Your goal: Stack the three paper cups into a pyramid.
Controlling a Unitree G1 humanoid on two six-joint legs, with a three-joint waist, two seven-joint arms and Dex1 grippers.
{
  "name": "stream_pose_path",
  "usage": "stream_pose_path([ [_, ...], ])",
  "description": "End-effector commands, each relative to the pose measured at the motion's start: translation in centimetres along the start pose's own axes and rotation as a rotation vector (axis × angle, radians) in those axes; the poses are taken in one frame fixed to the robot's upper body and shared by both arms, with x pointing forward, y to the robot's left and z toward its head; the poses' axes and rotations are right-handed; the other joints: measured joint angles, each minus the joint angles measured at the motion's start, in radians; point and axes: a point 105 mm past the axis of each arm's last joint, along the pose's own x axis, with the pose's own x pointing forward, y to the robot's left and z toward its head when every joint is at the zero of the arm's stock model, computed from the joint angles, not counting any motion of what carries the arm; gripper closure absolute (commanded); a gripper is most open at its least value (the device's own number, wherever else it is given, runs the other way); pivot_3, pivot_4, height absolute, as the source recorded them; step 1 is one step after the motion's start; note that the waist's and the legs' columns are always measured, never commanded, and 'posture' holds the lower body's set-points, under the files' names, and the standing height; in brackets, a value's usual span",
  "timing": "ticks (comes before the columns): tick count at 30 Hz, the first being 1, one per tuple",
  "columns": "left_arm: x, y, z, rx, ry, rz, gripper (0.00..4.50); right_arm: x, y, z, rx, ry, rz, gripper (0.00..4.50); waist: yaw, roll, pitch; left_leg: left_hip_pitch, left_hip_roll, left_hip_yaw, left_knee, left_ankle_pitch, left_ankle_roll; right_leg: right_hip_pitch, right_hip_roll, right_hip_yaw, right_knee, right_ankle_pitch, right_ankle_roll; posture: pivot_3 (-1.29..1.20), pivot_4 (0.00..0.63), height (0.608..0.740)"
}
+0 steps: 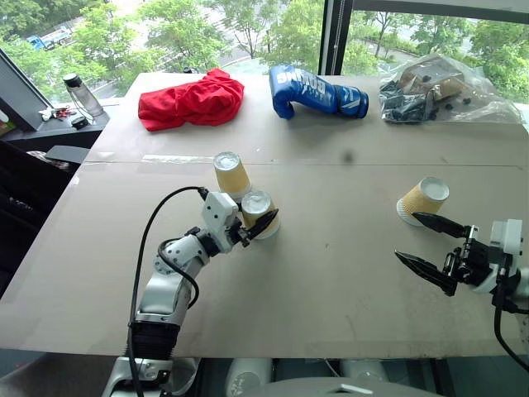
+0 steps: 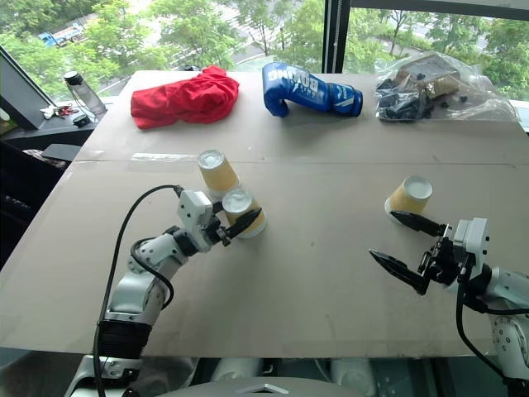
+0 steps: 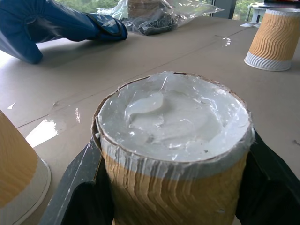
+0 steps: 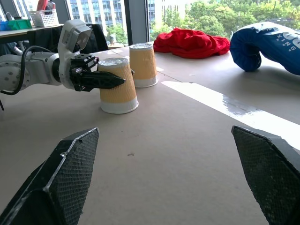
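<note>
Yellow-tan paper marks all three cups, upside down on the brown desk (image 1: 331,273). From the head camera, the blue boxing glove (image 1: 314,91) lies at the far edge. The gripped cup (image 1: 259,213) stands nearer the robot than the glove, with the left gripper (image 1: 263,223) clenched around its sides. The second cup (image 1: 231,174) stands just beside it, toward the glove and the red cloth (image 1: 192,99). The third cup (image 1: 423,200) stands well apart, on the plastic-bag (image 1: 438,89) side of the glove, just beyond the right gripper (image 1: 426,240), whose fingers are spread wide and hold nothing.

In the left wrist view, black fingers (image 3: 77,180) press both sides of the gripped cup, its white base facing up.

In the right wrist view, the right fingers (image 4: 63,180) stand released, apart, with the two cups and the glove beyond.
</note>
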Motion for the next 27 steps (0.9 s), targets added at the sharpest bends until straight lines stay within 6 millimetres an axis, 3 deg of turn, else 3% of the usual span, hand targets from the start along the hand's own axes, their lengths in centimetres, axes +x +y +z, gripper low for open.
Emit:
stream_pose_path([
  [1, 2.4, -0.8, 2.6, 0.039, -0.068, -0.056, 1.94, -0.1, -0.1, 1.5, -0.052, -0.025, -0.007, 0.0, 0.007, 0.0, 0.0, 0.0, 0.0, -0.001, 0.0, 0.0, 0.0, 0.0, 0.0, -0.001, 0.0, 0.0, 0.0, 0.0, 0.15, 0.74],
  [11, 10.6, -1.4, 2.9, 0.028, -0.03, -0.119, 1.94, 0.0, -1.0, 0.7, -0.103, -0.014, -0.122, 0.0, 0.013, -0.001, 0.0, -0.002, -0.004, -0.002, 0.002, 0.0, 0.0, 0.0, 0.001, -0.002, 0.0, 0.0, 0.0, 0.0, 0.15, 0.74],
  [21, 12.8, -2.2, 2.0, 0.037, -0.015, -0.159, 1.94, 0.5, -1.5, 0.8, -0.097, -0.042, -0.171, 0.0, 0.014, -0.001, 0.001, -0.002, -0.004, -0.002, 0.001, 0.0, 0.0, -0.001, 0.001, -0.002, 0.0, -0.001, 0.002, 0.0, 0.15, 0.74],
  [22, 12.8, -2.2, 2.1, 0.035, -0.024, -0.16, 1.12, 0.5, -1.5, 0.7, -0.097, -0.042, -0.173, 0.0, 0.014, -0.001, 0.001, -0.002, -0.004, -0.002, 0.001, 0.0, 0.0, -0.001, 0.001, -0.002, 0.0, -0.001, 0.002, 0.0, 0.15, 0.74],
  [23, 12.7, -2.3, 2.2, 0.033, -0.035, -0.171, 0.92, 0.5, -1.4, 0.7, -0.096, -0.042, -0.174, 0.0, 0.014, -0.001, 0.001, -0.002, -0.004, -0.002, 0.001, 0.0, 0.0, -0.001, 0.001, -0.002, 0.0, -0.001, 0.002, 0.0, 0.15, 0.74],
  [25, 12.4, -2.6, 2.8, 0.042, -0.056, -0.194, 0.02, 0.3, -1.4, 0.7, -0.098, -0.043, -0.178, 0.0, 0.014, -0.001, 0.001, -0.002, -0.004, -0.002, 0.001, 0.0, 0.0, -0.001, 0.001, -0.002, 0.0, -0.001, 0.002, 0.0, 0.15, 0.74],
  [27, 12.3, -2.7, 3.9, 0.068, -0.092, -0.195, 0.02, 0.2, -1.5, 0.6, -0.102, -0.041, -0.183, 0.0, 0.014, -0.001, 0.001, -0.002, -0.004, -0.003, 0.001, 0.0, 0.0, -0.001, 0.001, -0.002, 0.0, -0.001, 0.002, 0.0, 0.15, 0.74],
])
